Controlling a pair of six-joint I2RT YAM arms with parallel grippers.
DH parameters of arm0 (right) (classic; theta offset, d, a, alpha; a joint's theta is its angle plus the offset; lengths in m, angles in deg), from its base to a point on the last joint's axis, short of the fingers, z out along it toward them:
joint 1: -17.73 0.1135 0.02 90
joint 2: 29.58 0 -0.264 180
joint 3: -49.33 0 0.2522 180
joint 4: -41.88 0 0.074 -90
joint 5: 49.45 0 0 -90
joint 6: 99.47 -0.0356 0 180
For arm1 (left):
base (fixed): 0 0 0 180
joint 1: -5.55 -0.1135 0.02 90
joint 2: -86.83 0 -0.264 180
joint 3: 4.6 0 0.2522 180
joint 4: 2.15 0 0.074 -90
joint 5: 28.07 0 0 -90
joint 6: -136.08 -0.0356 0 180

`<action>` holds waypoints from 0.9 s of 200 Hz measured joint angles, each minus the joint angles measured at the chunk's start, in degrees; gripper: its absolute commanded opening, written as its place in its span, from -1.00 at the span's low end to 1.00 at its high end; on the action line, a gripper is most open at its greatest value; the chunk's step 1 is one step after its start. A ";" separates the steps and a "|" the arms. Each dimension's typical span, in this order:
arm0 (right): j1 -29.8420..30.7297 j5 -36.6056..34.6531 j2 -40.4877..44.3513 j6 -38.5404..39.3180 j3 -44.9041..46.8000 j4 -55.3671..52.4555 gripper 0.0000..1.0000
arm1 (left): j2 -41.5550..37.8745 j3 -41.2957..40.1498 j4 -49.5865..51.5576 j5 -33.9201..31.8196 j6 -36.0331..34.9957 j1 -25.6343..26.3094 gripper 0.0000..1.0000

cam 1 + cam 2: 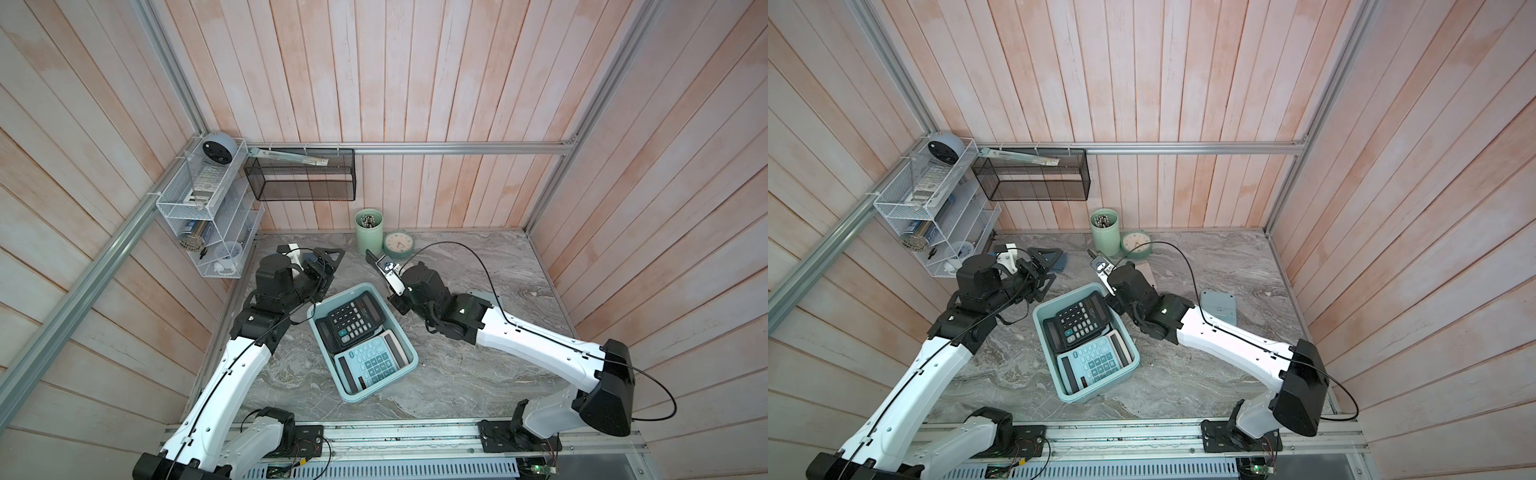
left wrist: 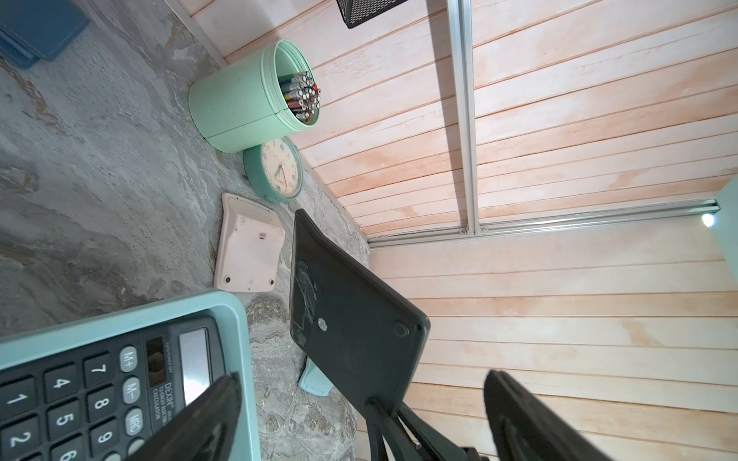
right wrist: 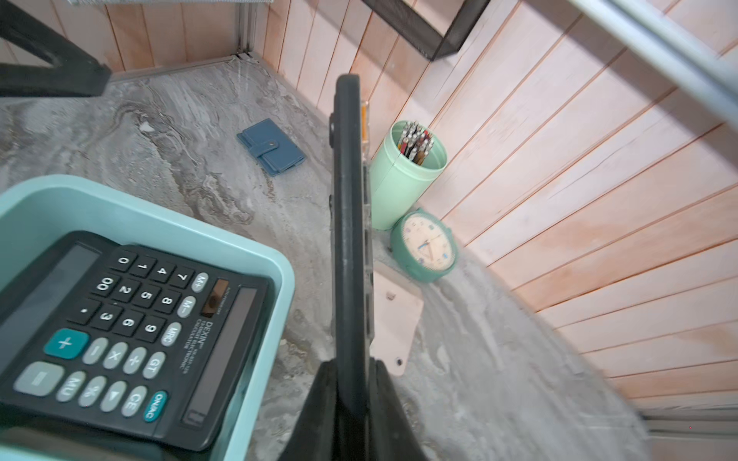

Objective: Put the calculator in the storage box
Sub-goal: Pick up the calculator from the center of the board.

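Seen in both top views, the storage box [image 1: 384, 383] sits left of the middle of the table [image 1: 457, 374], with a black calculator [image 1: 353, 320] and a pale blue calculator [image 1: 372, 365] face up inside it. The right fingers [image 1: 394, 296] pinch a third calculator [image 1: 384, 269], held on edge in the air just past the box's end nearer the table's back edge. The left fingers [image 1: 329, 249] stand spread, pointing toward the back right corner. A pencil cup [image 1: 368, 230] and a clock [image 1: 397, 245] stand at the back edge. In the left wrist view, the held calculator's dark back shows between the spread fingers, and a pink calculator [image 2: 247, 243] lies face down on the table behind it. In the right wrist view, the fingers clamp its thin edge beside the box rim, a blue wallet [image 3: 271, 147] lying beyond.
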 measured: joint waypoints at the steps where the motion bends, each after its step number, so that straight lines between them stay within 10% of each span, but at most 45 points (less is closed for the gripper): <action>1: 0.13 -0.24 -0.04 0.35 0.00 0.20 -1.00 | 0.02 0.00 -0.04 -0.02 0.13 0.07 1.00; 180: 12.09 -21.70 -13.03 36.83 1.14 29.57 -1.00 | 3.78 -1.33 -3.08 -1.73 6.23 3.23 -0.21</action>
